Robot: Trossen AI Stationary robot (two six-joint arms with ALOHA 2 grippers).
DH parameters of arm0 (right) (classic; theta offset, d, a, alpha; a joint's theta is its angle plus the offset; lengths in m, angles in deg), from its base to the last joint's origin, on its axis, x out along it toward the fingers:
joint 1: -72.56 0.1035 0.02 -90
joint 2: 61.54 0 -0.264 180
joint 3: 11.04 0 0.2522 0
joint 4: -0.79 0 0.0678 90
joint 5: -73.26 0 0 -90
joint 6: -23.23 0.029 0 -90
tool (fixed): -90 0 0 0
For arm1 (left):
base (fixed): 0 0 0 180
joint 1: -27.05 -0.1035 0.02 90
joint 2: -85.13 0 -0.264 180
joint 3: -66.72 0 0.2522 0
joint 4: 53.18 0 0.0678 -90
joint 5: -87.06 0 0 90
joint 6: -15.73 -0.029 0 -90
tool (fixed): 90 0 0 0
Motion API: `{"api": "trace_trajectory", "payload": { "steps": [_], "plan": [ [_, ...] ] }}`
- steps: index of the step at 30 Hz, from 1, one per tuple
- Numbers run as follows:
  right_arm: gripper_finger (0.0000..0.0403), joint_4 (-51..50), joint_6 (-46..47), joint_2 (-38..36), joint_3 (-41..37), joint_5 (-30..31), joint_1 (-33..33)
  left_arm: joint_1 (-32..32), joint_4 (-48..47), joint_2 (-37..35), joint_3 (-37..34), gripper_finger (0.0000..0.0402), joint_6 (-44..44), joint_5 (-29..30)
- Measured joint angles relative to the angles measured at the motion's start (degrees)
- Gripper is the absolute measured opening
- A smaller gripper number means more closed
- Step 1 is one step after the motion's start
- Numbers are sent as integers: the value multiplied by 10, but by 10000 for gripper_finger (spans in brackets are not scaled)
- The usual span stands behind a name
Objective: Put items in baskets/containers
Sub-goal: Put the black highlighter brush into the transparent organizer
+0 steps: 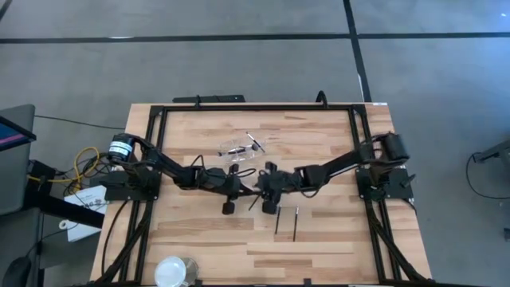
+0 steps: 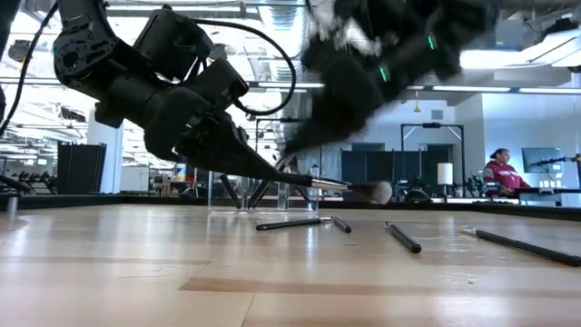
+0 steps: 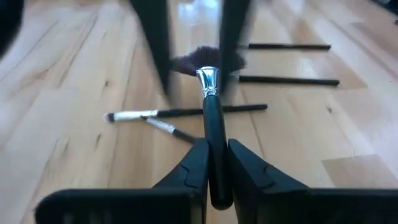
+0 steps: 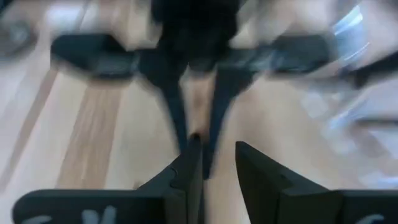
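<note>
My left gripper (image 3: 217,152) is shut on a makeup brush (image 2: 338,186) with a dark handle, silver ferrule and fluffy dark head, held above the table's middle (image 1: 253,182). My right gripper (image 4: 214,155) is open and faces it from the table's right. Its blurred fingers (image 3: 231,37) stand on either side of the brush's head. Several more slim brushes lie flat on the wood (image 3: 186,113) (image 3: 289,79) (image 1: 277,219). The clear container (image 1: 239,149) lies farther back, with brushes in it. My left gripper pinches the brush's dark handle (image 3: 213,134) between its two fingers, which lie along the handle. It comes from the table's left, slanting down (image 2: 263,168). The brush is lifted clear and points nearly level toward the right, head end (image 2: 372,191) away from the fingers.
Two brushes (image 1: 295,223) lie side by side nearer the near edge, right of centre. A round white and clear object (image 1: 171,271) sits at the near edge. Dark frame rails (image 1: 255,108) run around the table. A person (image 2: 501,173) sits far off in the room.
</note>
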Motion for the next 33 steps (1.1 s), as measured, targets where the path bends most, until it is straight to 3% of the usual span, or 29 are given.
{"api": "trace_trajectory", "payload": {
  "steps": [5,12,15,18,21,28,33],
  "plan": [
    [104,-113,-24,-97,36,54,9,10,-31,-77,-4,38,-29,66],
    [109,-168,-30,-254,51,153,49,69,-147,-244,-7,37,-190,286],
    [109,-144,30,-285,24,208,61,101,-151,-292,-7,39,-291,377],
    [109,-75,67,-266,-30,235,57,113,-145,-311,-6,39,-365,460],
    [109,44,56,-218,-72,230,34,107,-139,-310,-7,37,-388,516],
    [108,236,86,-95,-66,90,-51,109,-118,-309,-7,38,-389,540],
    [108,368,93,-42,-54,23,-87,117,-100,-310,-7,37,-391,540]
  ]
}}
